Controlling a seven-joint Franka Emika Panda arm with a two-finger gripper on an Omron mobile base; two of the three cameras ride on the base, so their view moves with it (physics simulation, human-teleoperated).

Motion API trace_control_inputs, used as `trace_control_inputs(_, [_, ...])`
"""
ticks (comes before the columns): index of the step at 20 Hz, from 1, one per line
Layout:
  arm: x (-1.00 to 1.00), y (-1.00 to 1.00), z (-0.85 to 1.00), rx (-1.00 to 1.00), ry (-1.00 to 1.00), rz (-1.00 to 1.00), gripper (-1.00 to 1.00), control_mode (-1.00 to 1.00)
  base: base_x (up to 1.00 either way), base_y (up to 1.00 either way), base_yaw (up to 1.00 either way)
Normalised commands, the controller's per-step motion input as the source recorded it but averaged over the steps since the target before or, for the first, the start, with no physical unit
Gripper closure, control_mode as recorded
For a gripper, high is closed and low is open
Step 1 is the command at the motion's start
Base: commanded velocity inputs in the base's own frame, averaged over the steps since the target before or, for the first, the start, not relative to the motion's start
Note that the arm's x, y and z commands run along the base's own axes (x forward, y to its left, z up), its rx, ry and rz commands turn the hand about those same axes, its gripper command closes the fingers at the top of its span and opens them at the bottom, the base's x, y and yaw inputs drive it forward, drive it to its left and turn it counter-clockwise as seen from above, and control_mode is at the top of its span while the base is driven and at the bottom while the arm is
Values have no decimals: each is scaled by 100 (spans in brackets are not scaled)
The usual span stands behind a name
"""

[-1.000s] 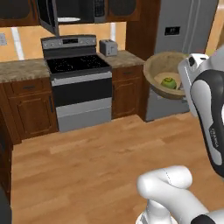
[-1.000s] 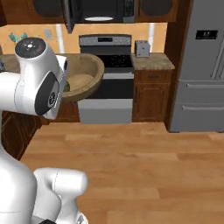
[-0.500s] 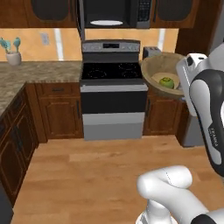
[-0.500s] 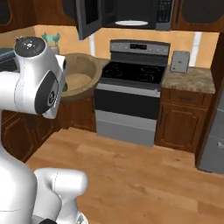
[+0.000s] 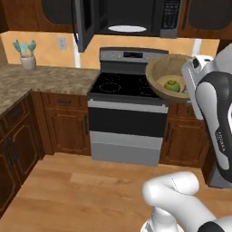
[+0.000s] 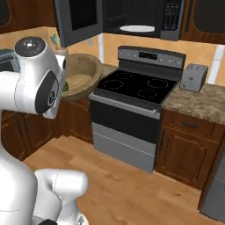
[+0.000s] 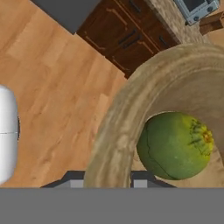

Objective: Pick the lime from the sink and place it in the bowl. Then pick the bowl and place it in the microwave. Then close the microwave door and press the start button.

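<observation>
My gripper (image 7: 106, 182) is shut on the rim of the tan wooden bowl (image 7: 117, 127), one fingertip on each side of the wall. The yellow-green lime (image 7: 174, 145) lies inside the bowl. In the left base view the bowl (image 5: 159, 74) hangs in the air in front of the stove's right side, with the lime (image 5: 172, 84) on its bottom. The black microwave (image 5: 136, 18) is above the stove, its door (image 5: 89, 23) swung open to the left and the white turntable plate (image 5: 127, 29) showing. In the right base view the bowl (image 6: 81, 74) hangs left of the stove, below the open door (image 6: 79, 19). The sink is out of view.
A black and steel stove (image 5: 126, 113) stands below the microwave between brown cabinets. A granite counter (image 5: 41, 79) with a small pot of utensils runs to the left. A grey toaster (image 6: 194, 77) sits on the counter right of the stove. Wooden floor lies in front.
The whole picture has shifted, so the base has moved: the stove and the open microwave now sit nearer and more central. The bowl with the lime stays in the gripper.
</observation>
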Motion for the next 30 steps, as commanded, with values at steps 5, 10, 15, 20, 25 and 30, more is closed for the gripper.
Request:
trace_control_inputs(5, [0, 0, 0, 0, 0, 0, 100, 100, 100, -65, 26])
trace_control_inputs(10, [0, 0, 0, 0, 0, 0, 100, 100, 100, -31, 23])
trace_control_inputs(15, [0, 0, 0, 0, 0, 0, 100, 100, 96, -12, 21])
trace_control_inputs(20, [0, 0, 0, 0, 0, 0, 100, 100, 83, 19, 6])
trace_control_inputs(25, [0, 0, 0, 0, 0, 0, 100, 100, 88, -1, 5])
trace_control_inputs(30, [0, 0, 0, 0, 0, 0, 100, 100, 64, -13, 4])
